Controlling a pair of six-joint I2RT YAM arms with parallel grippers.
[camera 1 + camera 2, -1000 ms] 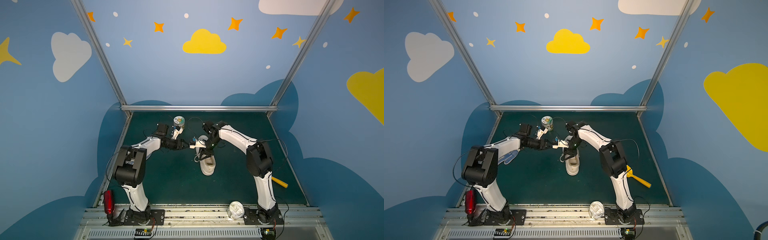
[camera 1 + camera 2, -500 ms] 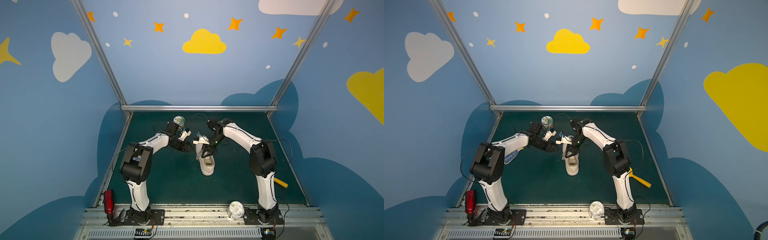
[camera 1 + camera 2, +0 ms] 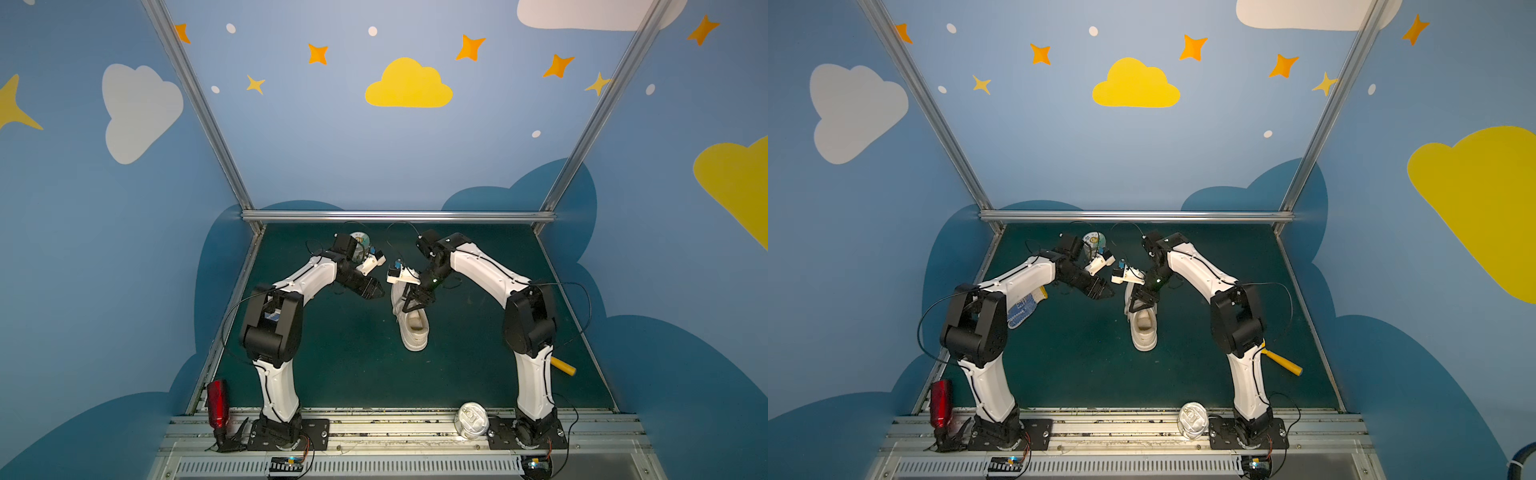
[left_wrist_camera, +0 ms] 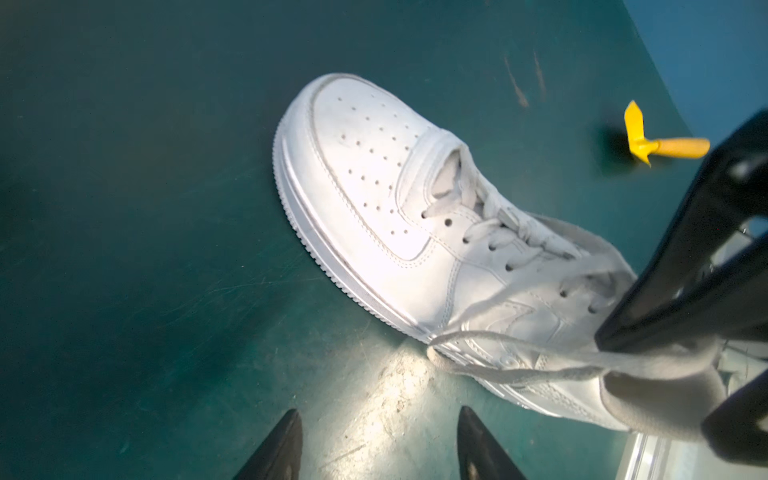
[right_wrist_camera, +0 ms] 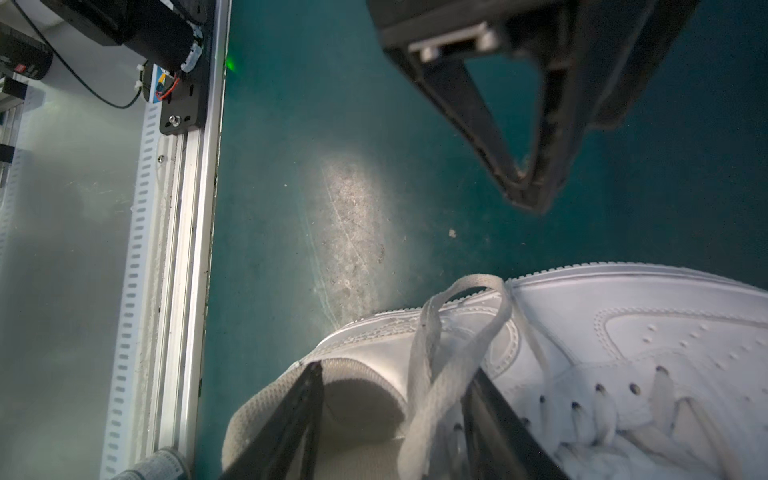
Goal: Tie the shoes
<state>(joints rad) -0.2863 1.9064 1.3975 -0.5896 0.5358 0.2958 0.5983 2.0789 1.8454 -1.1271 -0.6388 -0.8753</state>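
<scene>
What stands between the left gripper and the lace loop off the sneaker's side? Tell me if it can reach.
Likely yes. The left gripper is open, with only bare mat before the lace loop overhanging the sneaker. The right gripper, open astride the lace, crowds the collar end.

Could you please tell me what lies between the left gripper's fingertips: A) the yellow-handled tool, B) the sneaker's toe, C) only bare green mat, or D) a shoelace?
C: in the left wrist view the left gripper stands open over the green mat, with nothing between its fingertips and the sneaker lying clear of them.
</scene>
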